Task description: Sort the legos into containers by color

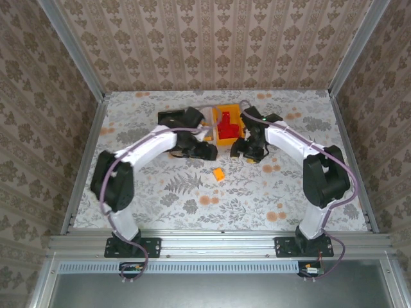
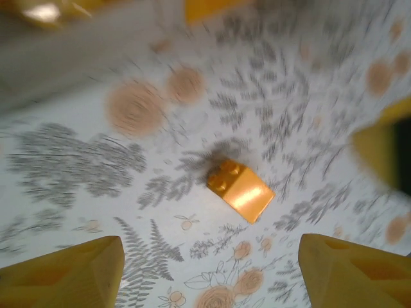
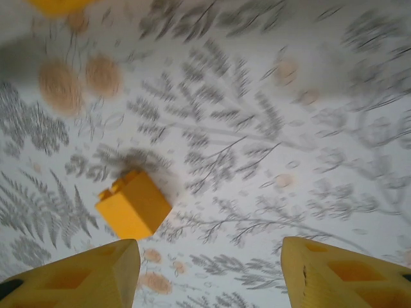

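1. Walls [image 1: 218, 45] papered in a floral stripe close the counter [image 1: 192, 205] at the back and on both sides. A metal rail [image 1: 218, 242] runs along the near edge, where the two arm bases are bolted.
2. The near half of the counter lies open between the arms. The back middle is crowded: the left arm [image 1: 151, 142] and right arm [image 1: 289, 138] both bend inward, and their wrists sit close together just in front of the orange-yellow bin [image 1: 226, 108].
3. Left jaws: spread wide and holding nothing. In the left wrist view both yellow fingers [image 2: 70, 276] stand at the bottom corners with bare cloth between them.
4. Right jaws: also spread, touching nothing. The fingers [image 3: 80, 279] are well apart over the patterned cloth.
5. Red bricks [image 1: 226, 128] are piled inside the orange-yellow bin.
6. From above I see one loose orange brick [image 1: 219, 174] on the counter, in front of the bin, between the two wrists and a little nearer to me.
7. The left wrist view shows a glossy orange sloped brick [image 2: 239, 190], studs on its far end, lying flat ahead of the fingers and apart from them.
8. The right wrist view shows a blockier yellow-orange brick [image 3: 133, 204] ahead of its left finger, not touching it. I cannot tell whether it is the same piece; both wrist views are blurred.
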